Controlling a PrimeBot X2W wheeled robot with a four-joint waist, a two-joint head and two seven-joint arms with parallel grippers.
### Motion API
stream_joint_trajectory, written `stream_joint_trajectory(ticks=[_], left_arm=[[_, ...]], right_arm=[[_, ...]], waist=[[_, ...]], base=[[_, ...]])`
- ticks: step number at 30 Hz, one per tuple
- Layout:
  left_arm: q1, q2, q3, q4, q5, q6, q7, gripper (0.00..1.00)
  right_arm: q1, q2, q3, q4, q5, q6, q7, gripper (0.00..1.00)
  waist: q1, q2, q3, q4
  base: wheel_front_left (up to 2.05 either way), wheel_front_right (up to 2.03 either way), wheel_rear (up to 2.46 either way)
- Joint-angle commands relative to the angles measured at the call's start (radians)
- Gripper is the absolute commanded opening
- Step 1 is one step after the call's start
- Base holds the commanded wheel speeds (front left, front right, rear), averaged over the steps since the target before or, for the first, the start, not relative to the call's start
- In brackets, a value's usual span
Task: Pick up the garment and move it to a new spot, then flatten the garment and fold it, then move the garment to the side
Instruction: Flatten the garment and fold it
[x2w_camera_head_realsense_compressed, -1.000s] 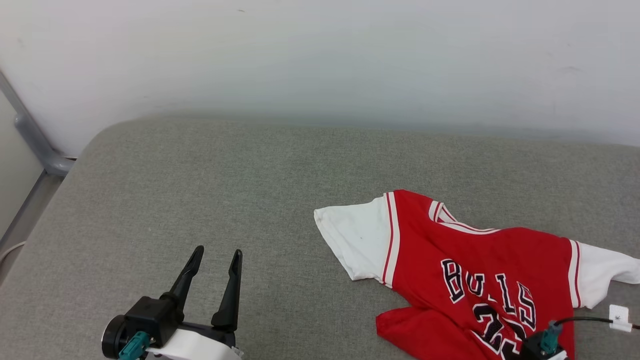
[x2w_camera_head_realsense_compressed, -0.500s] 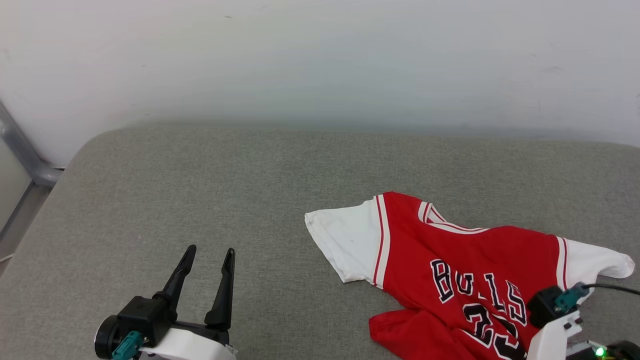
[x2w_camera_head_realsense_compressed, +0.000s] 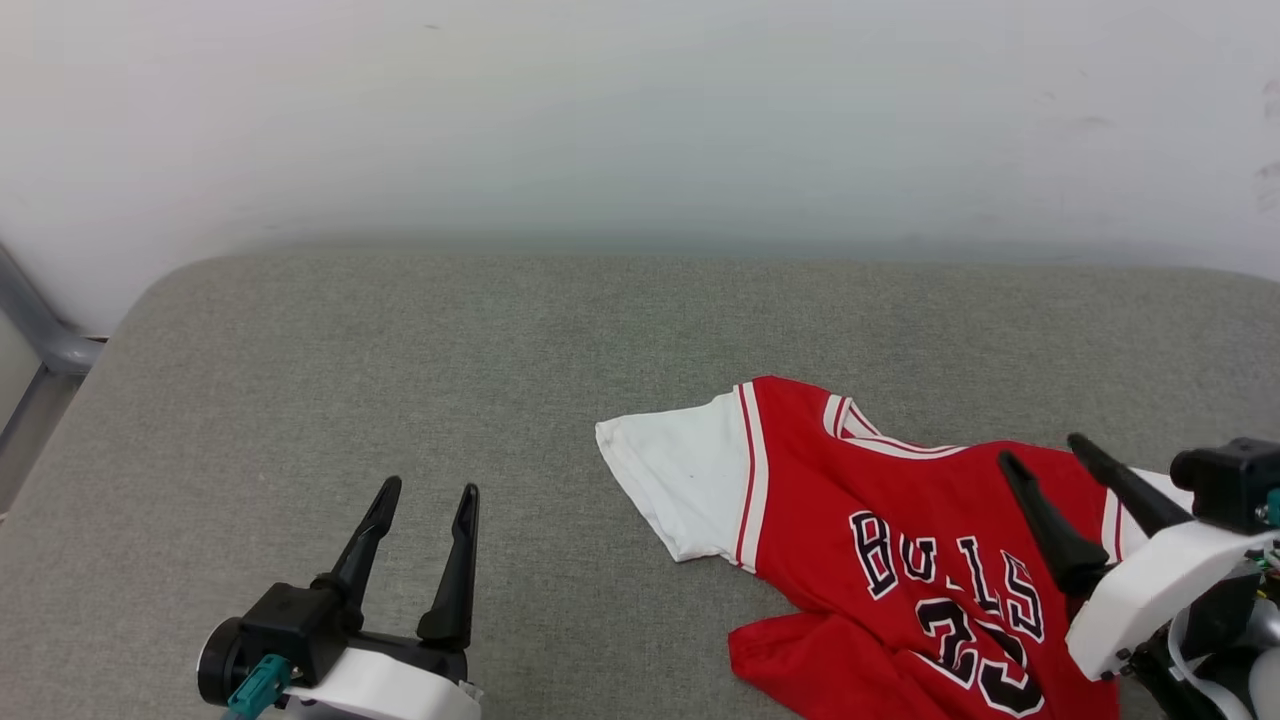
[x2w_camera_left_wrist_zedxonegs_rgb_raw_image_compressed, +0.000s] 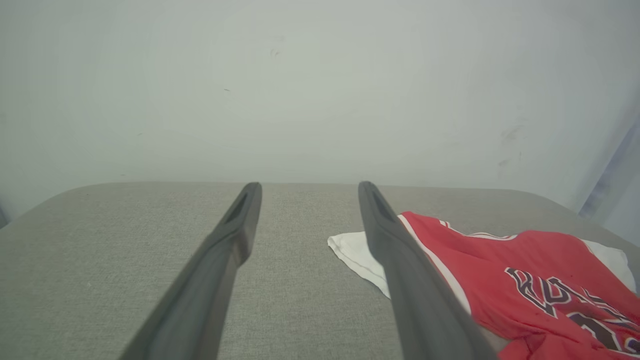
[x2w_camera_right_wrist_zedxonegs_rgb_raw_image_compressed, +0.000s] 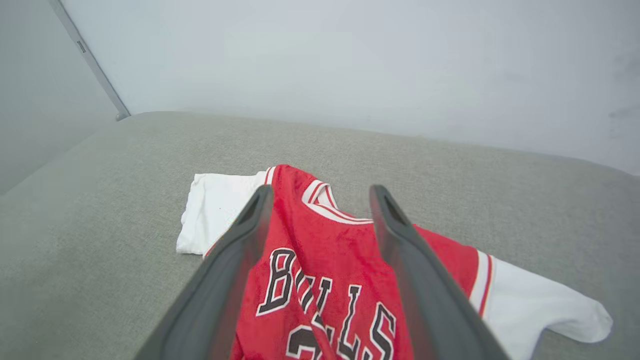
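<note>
Head view: the left pincer (x2w_camera_head_realsense_compressed: 431, 487) has its two dark fingers spread with nothing between them. It stands over bare grey cloth of the bench (x2w_camera_head_realsense_compressed: 400, 350). The garment (x2w_camera_head_realsense_compressed: 800, 470) lies well off to this pincer's right side. It is a red shirt with white sleeves, striped trim and black lettering. The right pincer (x2w_camera_head_realsense_compressed: 1040, 448) is spread too, with nothing pinched. Its fingers reach over the garment's shoulder, beside the white sleeve on the robot's right. Whether the tips touch the cloth cannot be told. The garment's lower part, nearer than this pincer's tips, is rumpled and folded over. A pale wall (x2w_camera_head_realsense_compressed: 640, 120) rises beyond both pincers. A grey pipe (x2w_camera_head_realsense_compressed: 40, 340) runs down far out on the left pincer's outer side.

Left wrist view: the left pincer (x2w_camera_left_wrist_zedxonegs_rgb_raw_image_compressed: 308, 186) has its fingers wide apart over bare bench. The garment (x2w_camera_left_wrist_zedxonegs_rgb_raw_image_compressed: 525, 260) lies past the right-hand finger, and one white sleeve shows just behind that finger.

Right wrist view: the right pincer (x2w_camera_right_wrist_zedxonegs_rgb_raw_image_compressed: 321, 190) is spread and holds nothing. The garment (x2w_camera_right_wrist_zedxonegs_rgb_raw_image_compressed: 320, 240) lies under and between its fingers, with the collar just ahead of the tips. One white sleeve lies out on each side.
</note>
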Motion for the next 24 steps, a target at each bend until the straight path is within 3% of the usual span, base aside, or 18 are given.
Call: stream_joint_trajectory(ticks=[1, 8, 17, 21, 24], left_arm=[[-0.006, 0.002, -0.004, -0.003, -0.007, -0.002, -0.003, 1.0], [0.003, 0.005, -0.017, 0.001, -0.016, -0.002, -0.003, 1.0], [-0.012, 0.016, -0.022, 0.004, -0.044, -0.002, -0.003, 1.0], [-0.038, 0.065, -0.076, 0.032, -0.066, -0.002, 0.0, 1.0], [-0.11, 0.119, -0.147, 0.052, -0.106, -0.002, 0.071, 1.0]], right_arm=[[-0.012, 0.012, -0.007, 0.015, -0.034, -0.001, -0.059, 1.0], [0.014, 0.108, -0.045, 0.104, -0.134, -0.001, -0.295, 1.0], [0.018, 0.139, -0.056, 0.134, -0.14, -0.001, -0.342, 1.0], [0.011, 0.136, -0.067, 0.114, -0.15, -0.001, -0.335, 1.0], [0.002, 0.136, -0.081, 0.09, -0.158, -0.001, -0.33, 1.0]], waist=[[0.0, 0.0, 0.001, 0.0], [0.0, 0.0, 0.004, -0.002], [0.0, 0.0, 0.015, -0.024], [0.0, 0.0, 0.041, -0.046], [0.0, 0.0, 0.074, -0.063]], base=[[0.0, 0.0, 0.0], [0.0, 0.0, 0.0], [0.0, 0.0, 0.0], [0.0, 0.0, 0.0], [0.0, 0.0, 0.0]])
